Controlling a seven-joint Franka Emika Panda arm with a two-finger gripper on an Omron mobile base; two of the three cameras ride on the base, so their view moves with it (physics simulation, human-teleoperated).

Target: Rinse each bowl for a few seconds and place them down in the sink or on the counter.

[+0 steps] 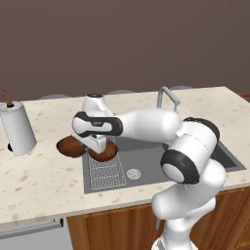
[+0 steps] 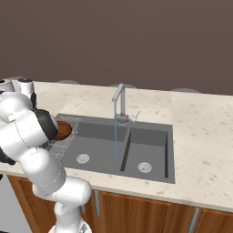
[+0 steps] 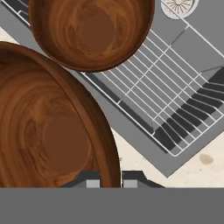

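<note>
Near bowl [image 3: 48, 131] sits right under the hand camera, its rim pinched between the gripper [image 3: 110, 178] fingers, jaws pressed together on the rim wall. In the left base view this bowl [image 1: 71, 146] hangs at the sink's [image 1: 146, 171] left edge, over the counter [image 1: 44, 180]. Second bowl [image 3: 92, 33] lies on the wire grid [image 3: 175, 105], just beside the held one. Faucet [image 2: 119, 102] stream runs well to the right of both bowls, so the held bowl must travel rightward along the sink to reach the water.

Rendered kitchen: double sink [image 2: 150, 136] with running tap [image 2: 119, 98] mid-frame, speckled counter [image 2: 200, 123], wooden cupboard fronts [image 2: 136, 211] along bottom.
</note>
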